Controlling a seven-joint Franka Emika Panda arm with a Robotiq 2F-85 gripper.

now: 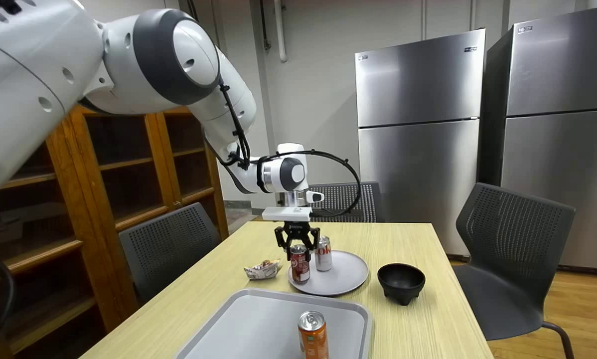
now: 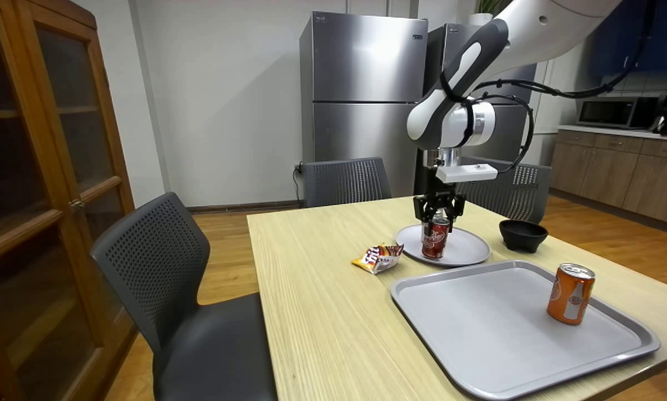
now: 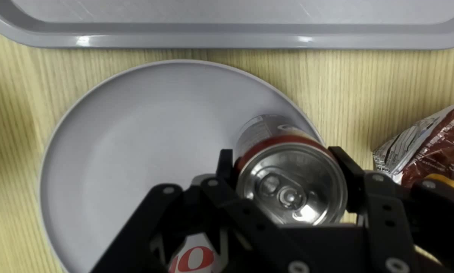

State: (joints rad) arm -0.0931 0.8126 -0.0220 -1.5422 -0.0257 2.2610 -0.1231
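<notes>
The jaws' dark linkage blocks the bottom of the wrist view, and through its gaps we get only a scrap of a silver can (image 3: 194, 254). In an exterior view that can is mostly lost behind a dark red can (image 2: 435, 245). The jaws are clamped on the dark red can near its top, one on either side; it is upright just inside the rim of a round grey plate (image 2: 470, 248), and we cannot tell whether its base rests there or hangs just clear. In an exterior view the foot of an orange can (image 1: 314, 335) is cut off.

The plate carries the silver can, next to the dark red one. Just beside it, with a strip of desk (image 2: 311, 312) between, a grey tray (image 2: 489, 334) holds the orange can, upright. A black bowl (image 1: 401, 280) and a crumpled snack packet (image 2: 379, 258) sit on the desk on opposite sides of the plate; the bowl's inside is too dark to make out, and the wrist view crops the packet.

On the dark red can we read pale script, with some doubt, as "Dr Pepper". The silver can shows big red letters, "ok" being the clear ones. The orange can bears a pale bottle shape; its small print, like the packet's wrinkled lettering, is beyond us.
</notes>
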